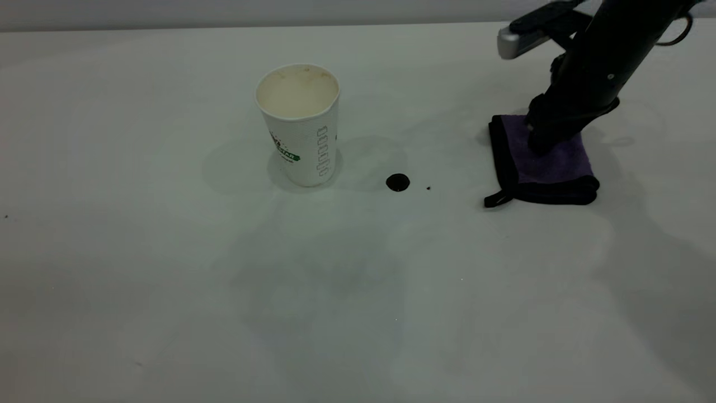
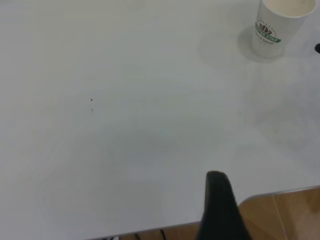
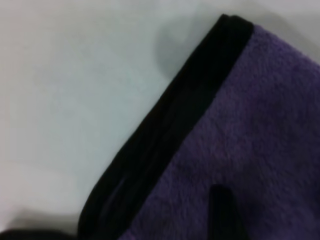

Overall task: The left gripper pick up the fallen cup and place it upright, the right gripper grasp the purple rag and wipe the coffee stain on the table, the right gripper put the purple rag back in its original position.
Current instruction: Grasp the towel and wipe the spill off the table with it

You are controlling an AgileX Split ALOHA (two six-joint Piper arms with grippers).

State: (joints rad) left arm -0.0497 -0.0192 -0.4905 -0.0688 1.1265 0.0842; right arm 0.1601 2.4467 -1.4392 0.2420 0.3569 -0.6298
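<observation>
While I watch the exterior view, the right gripper [image 1: 540, 143] is down on the purple rag [image 1: 551, 162], its black tip pressed into the fluffy pile near the rag's far edge; I cannot tell whether its jaws are spread or pinched, since the black bulk hides them. On my right wrist view the rag [image 3: 250, 145] fills about the right half of the picture, soft purple nap bordered by a smooth black edging, with one dark finger [image 3: 225, 212] lying over the cloth. The rag is a folded square, flat on the table [image 1: 168, 291], its short black loop tag sticking out at the near left corner. Above the gripper, the slanted black arm carries a small silver-grey bar [image 1: 517, 42].

To the rag's left sits the coffee stain [image 1: 397, 182], a round glossy black drop, apart from the cloth, with a tiny dark speck [image 1: 428, 188] between them. Further left, the cup [image 1: 299, 123] stands upright, white textured paper with a green logo and a cream, faintly stained inside.

The left gripper [image 2: 220, 210] shows only as one black finger on its own wrist view, low over the table's edge, well away from the cup [image 2: 277, 22]; its jaw state I cannot tell.
</observation>
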